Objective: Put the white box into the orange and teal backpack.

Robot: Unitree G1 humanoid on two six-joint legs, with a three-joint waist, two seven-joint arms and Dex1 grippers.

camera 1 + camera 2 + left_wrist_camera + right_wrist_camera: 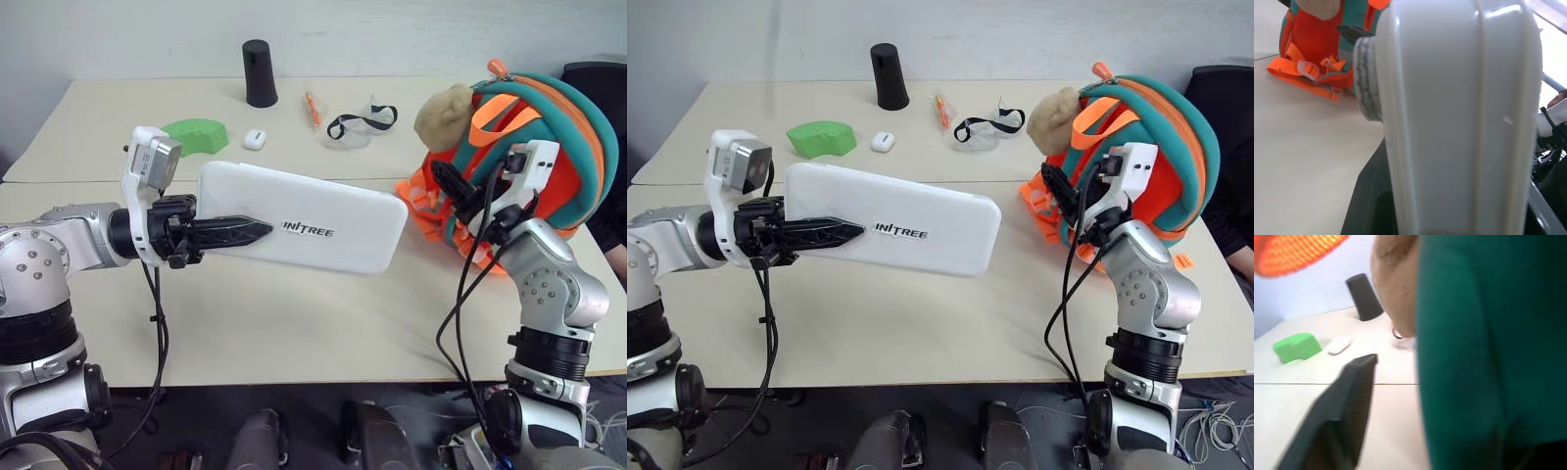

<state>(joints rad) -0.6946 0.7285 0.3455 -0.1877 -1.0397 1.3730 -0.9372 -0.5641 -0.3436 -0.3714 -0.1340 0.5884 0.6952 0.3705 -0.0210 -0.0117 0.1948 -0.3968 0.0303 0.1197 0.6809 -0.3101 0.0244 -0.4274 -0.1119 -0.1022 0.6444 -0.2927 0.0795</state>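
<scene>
My left gripper [260, 231] is shut on the white box [323, 220] and holds it level above the table, its long side running toward the backpack. The box's end fills much of the left wrist view [1459, 122]. The orange and teal backpack [563, 147] stands upright at the right of the table, with a tan plush toy [443, 116] at its top. My right gripper [453, 186] is pressed against the backpack's front, at the teal trim [1488, 357]. That trim hides part of the gripper.
At the back of the table [294, 323] stand a black cup [260, 73], a green object [199, 135], a small white case [255, 139], an orange pen [313, 108] and goggles [361, 122]. Orange webbing [421, 201] spills from the backpack onto the table.
</scene>
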